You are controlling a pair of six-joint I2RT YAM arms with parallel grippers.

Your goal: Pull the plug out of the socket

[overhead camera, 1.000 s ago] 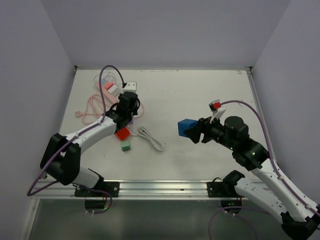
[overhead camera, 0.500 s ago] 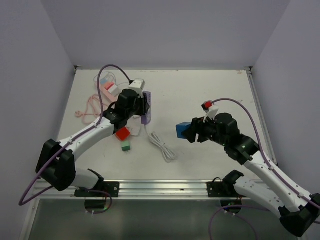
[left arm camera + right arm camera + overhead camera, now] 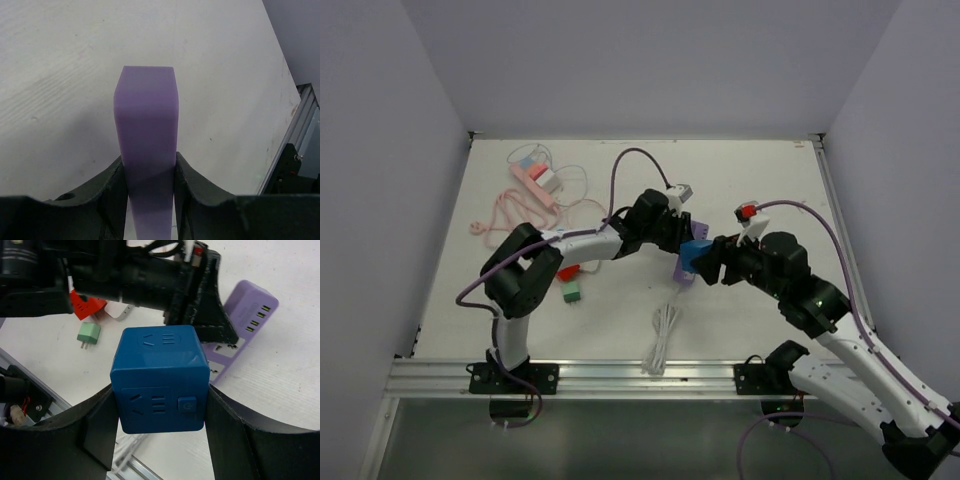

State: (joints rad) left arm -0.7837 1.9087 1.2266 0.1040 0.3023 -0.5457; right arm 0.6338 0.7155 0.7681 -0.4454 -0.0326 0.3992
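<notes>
Nearest the bases, the white cable [image 3: 663, 335] lay limp on the table [image 3: 770, 190], its far end leading up toward the middle. To its left sat a green plug [image 3: 571, 291] with a red piece [image 3: 566, 271] just behind it. At the centre the two hands met. The right hand [image 3: 160, 412] was clamped on the blue cube [image 3: 159, 377], one finger on each side face, and nothing was plugged into the faces that showed. Just beyond it, the left hand [image 3: 149, 167] was closed across the narrow sides of the purple strip [image 3: 146, 130], holding it off the table beside the cube (whether the two touched I could not tell). The cable's plug showed clearly in no view. I judged it to sit at the strip's hidden end. Strip and cube looked like light, rigid, smooth plastic, so they would bear a firm squeeze but might slide in the pads under a pull. The cable was soft and no place to tug. The sound hold seemed the plug's hard body, drawn straight along its pins while the other hand braced the socket. Far left lay a pink strip [image 3: 535, 180]. A second before, the left arm had been at the table's left side. It had since carried the purple strip across to the centre, dragging the cable toward the near edge. The right hand, cube in grip throughout, had barely shifted.
</notes>
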